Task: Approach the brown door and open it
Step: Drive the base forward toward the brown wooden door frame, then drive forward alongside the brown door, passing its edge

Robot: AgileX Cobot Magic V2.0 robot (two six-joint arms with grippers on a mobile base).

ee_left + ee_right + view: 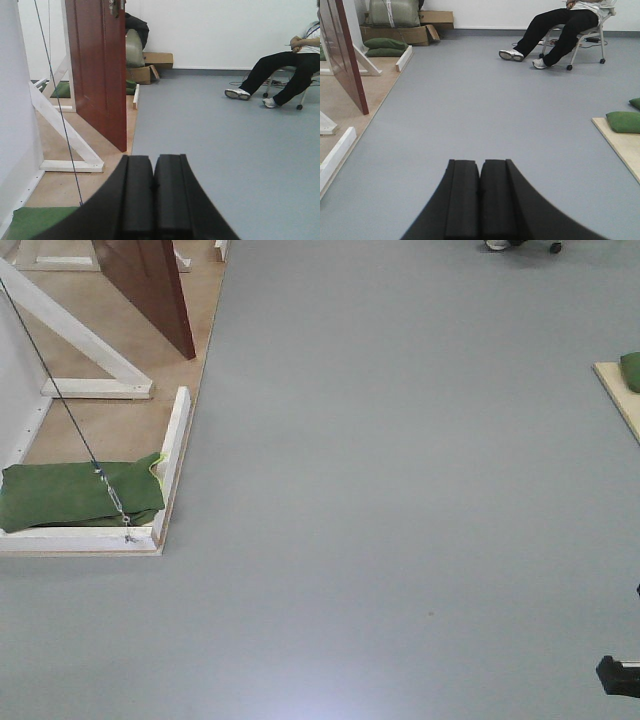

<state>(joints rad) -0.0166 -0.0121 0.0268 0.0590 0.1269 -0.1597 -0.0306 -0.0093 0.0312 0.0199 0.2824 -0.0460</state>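
The door (97, 75) stands far off to the left, on a pale board (110, 430) beside the gray floor (400, 490). It is well ahead of both hands and nothing touches it. Its top is cut off in every view. From the left wrist, only the bottom bit of a metal lock plate (116, 7) shows at the top edge, so I cannot see a handle well. White braces (65, 135) lean beside the door, and a thin wire (70, 410) runs down to a green bag (80, 495) at the near corner of the board.

The left hand (153, 200) is closed tight, its two black fingers (137, 200) pressed together with nothing between them. The right hand (480, 200) is the same, closed and holding nothing. Both point out over bare floor.

A small black part (620, 675) pokes in at the lower right of the front view; too little shows to tell what it is.

Far back, a person (560, 30) sits on a chair (592, 37), head cut off. Boxes (155, 62) sit by the wall, partly hidden behind the door.
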